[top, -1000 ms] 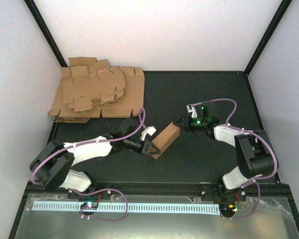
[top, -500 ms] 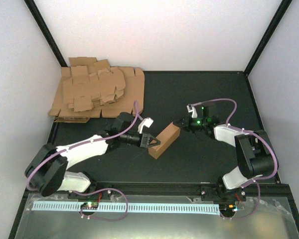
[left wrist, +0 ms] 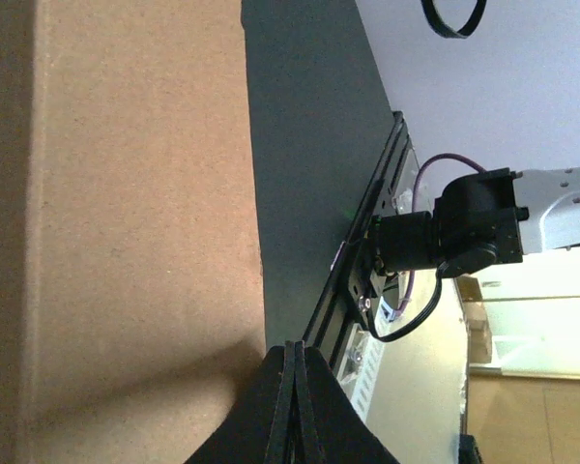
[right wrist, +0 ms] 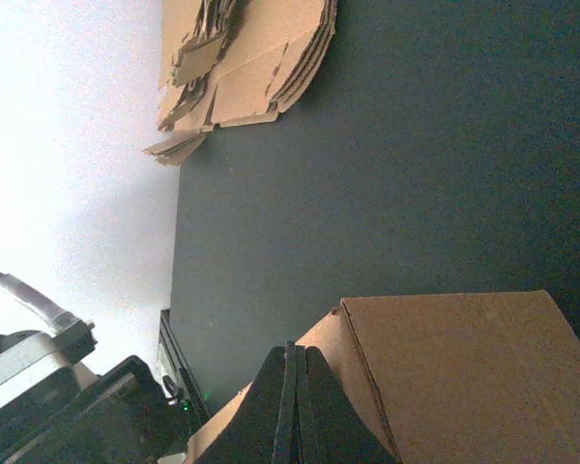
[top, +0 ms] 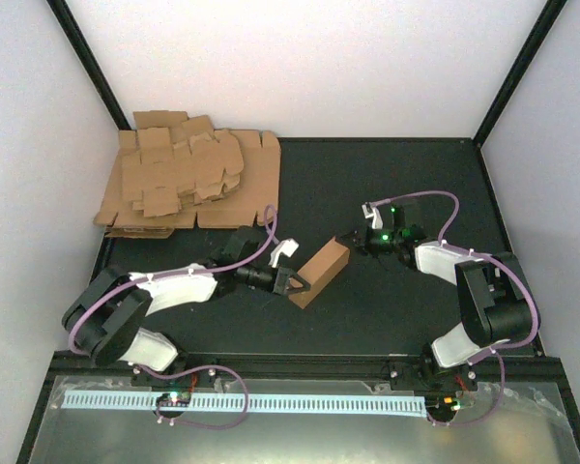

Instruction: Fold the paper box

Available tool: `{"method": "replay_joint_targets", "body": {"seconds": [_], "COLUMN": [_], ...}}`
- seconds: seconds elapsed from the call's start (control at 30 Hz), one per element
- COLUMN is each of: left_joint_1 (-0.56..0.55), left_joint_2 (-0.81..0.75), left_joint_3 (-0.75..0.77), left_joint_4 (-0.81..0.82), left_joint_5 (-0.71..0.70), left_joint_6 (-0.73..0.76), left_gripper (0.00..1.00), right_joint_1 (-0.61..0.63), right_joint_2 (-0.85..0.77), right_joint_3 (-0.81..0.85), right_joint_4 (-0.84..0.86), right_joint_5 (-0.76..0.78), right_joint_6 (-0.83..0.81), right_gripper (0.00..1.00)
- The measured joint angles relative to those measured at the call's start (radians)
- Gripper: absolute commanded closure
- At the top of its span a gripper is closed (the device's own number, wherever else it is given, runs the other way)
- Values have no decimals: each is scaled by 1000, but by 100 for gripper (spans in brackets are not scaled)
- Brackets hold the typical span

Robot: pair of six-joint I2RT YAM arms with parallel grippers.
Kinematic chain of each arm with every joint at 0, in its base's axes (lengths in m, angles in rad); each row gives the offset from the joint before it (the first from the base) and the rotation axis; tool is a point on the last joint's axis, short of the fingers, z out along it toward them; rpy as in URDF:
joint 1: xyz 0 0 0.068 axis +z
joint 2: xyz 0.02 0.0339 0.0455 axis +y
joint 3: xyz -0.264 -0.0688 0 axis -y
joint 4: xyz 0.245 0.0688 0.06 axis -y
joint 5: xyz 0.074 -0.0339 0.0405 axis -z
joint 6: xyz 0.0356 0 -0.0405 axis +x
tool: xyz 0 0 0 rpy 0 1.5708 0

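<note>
The paper box [top: 320, 273] is a small oblong brown carton lying diagonally on the black mat, closed up. My left gripper [top: 300, 283] is shut with nothing in it, its tip against the carton's near left end. In the left wrist view the carton's side [left wrist: 126, 193] fills the left half, just beside the shut tips [left wrist: 295, 346]. My right gripper [top: 349, 238] is also shut and empty, hovering just off the carton's far right end. The right wrist view has the carton [right wrist: 454, 367] right under its shut tips [right wrist: 295, 350].
A thick pile of flat brown cardboard sheets [top: 188, 179] lies at the back left of the mat, also seen in the right wrist view [right wrist: 242, 58]. The right arm's base [left wrist: 474, 232] and the table's front rail [left wrist: 367, 242] show in the left wrist view.
The left arm swung toward the back and then came forward again, its shut tip staying at the carton's near left end. The carton and the right arm have barely moved.
</note>
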Motion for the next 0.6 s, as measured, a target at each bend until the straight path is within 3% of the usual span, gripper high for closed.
{"method": "replay_joint_targets", "body": {"seconds": [0.33,0.6], "left_joint_1": [0,-2], "left_joint_2": [-71,27], "left_joint_3": [66,-12], "left_joint_4": [-97,19], "left_joint_5": [-9,14], "left_joint_6": [23,10], "left_gripper": [98,98], "right_joint_1": [0,0], "right_joint_2": [0,0], "right_joint_3": [0,0], "right_joint_4": [2,0], "right_joint_5": [1,0], "right_joint_6": [-1,-3], "right_gripper": [98,98]}}
